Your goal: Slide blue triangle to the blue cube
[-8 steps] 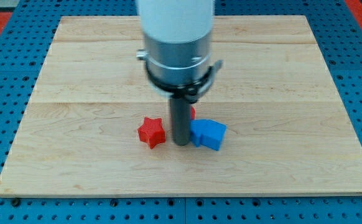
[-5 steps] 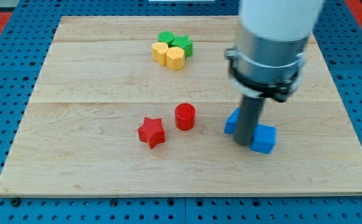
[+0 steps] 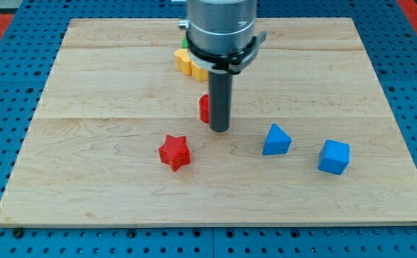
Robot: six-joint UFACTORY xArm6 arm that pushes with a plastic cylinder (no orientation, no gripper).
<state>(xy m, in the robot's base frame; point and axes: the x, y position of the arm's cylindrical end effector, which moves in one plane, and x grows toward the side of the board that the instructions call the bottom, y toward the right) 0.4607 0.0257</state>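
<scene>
The blue triangle [image 3: 276, 140] lies on the wooden board [image 3: 87, 86] right of centre. The blue cube [image 3: 334, 157] sits a short way to its right and slightly lower, with a gap between them. My tip [image 3: 219, 130] is down on the board to the left of the triangle, clear of it. The rod stands just in front of a red cylinder [image 3: 204, 108], which it partly hides.
A red star [image 3: 174, 152] lies to the lower left of my tip. Yellow blocks [image 3: 186, 63] show near the view's top behind the arm, with a sliver of a green block [image 3: 185, 43] above them. The board rests on a blue pegboard [image 3: 1, 107].
My tip has moved left from between the two blue blocks to beside the red cylinder. The blue cube now sits farther right, apart from the triangle.
</scene>
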